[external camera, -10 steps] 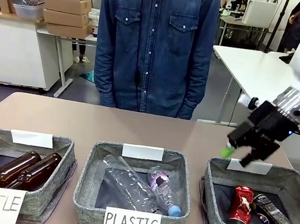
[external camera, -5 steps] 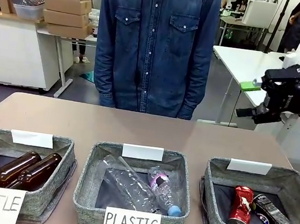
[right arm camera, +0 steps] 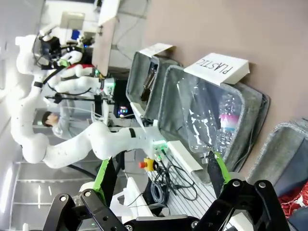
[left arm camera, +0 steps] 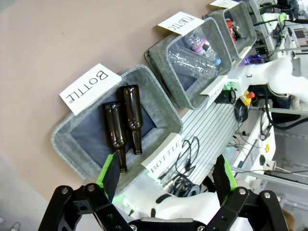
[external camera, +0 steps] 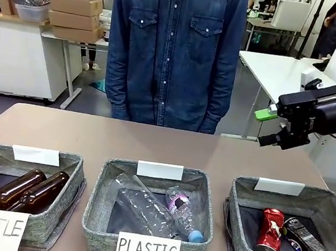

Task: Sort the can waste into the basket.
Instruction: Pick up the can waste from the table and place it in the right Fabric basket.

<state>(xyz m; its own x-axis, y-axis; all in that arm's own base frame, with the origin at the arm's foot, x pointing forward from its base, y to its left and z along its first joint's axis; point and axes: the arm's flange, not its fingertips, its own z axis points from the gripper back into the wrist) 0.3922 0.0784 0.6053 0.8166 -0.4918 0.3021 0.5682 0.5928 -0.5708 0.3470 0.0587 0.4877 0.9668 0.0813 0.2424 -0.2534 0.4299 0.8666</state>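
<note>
The red can (external camera: 270, 230) and the silver-and-black can (external camera: 305, 239) lie side by side inside the grey basket (external camera: 331, 206) signed "CAN" at the front right. My right gripper (external camera: 267, 127) hangs open and empty in the air above and behind that basket's far left corner, lying sideways. In the right wrist view the right gripper (right arm camera: 160, 173) stands open, with a bit of the red can (right arm camera: 294, 208) at the lower right corner. My left gripper (left arm camera: 166, 175) is open with nothing between its fingers, high over the "BOTTLE" basket (left arm camera: 72, 139).
The "BOTTLE" basket (external camera: 61, 204) at front left holds two brown bottles (external camera: 26, 190). The "PLASTIC" basket (external camera: 98, 209) in the middle holds clear bottles (external camera: 157, 211). A person in a denim shirt (external camera: 174, 52) stands at the table's far edge. Bare tabletop (external camera: 123, 138) lies behind the baskets.
My right gripper has risen from just above the CAN basket's far rim, swung up and turned sideways, then drifted slightly left and down. Both cans lie still.
</note>
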